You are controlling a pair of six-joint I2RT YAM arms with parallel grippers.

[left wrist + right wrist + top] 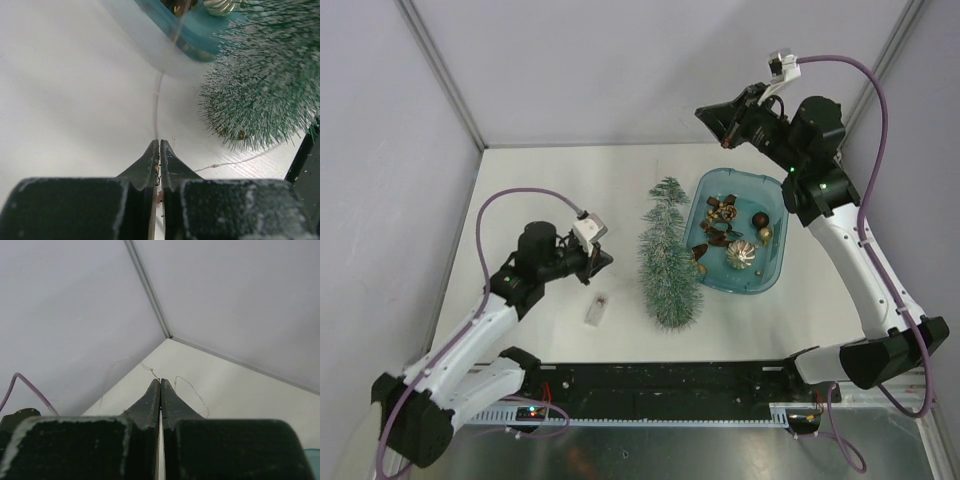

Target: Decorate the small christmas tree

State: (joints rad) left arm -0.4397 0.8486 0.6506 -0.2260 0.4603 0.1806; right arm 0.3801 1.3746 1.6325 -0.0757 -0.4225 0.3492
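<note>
The small christmas tree (669, 255) stands upright on the white table, just left of the blue tray (772, 205). It also shows in the left wrist view (270, 80). My left gripper (606, 261) is low, left of the tree, with jaws shut (159, 143) on a thin light wire (156, 107) that runs off toward the tray. My right gripper (706, 113) is raised at the back right above the tray, with jaws shut (160, 381) on the same kind of thin wire (191, 388).
The tray holds gold and brown ornaments (740, 253); its edge shows in the left wrist view (165, 20). A small clear box (597, 308) lies on the table below my left gripper. Enclosure walls stand at the left, back and right.
</note>
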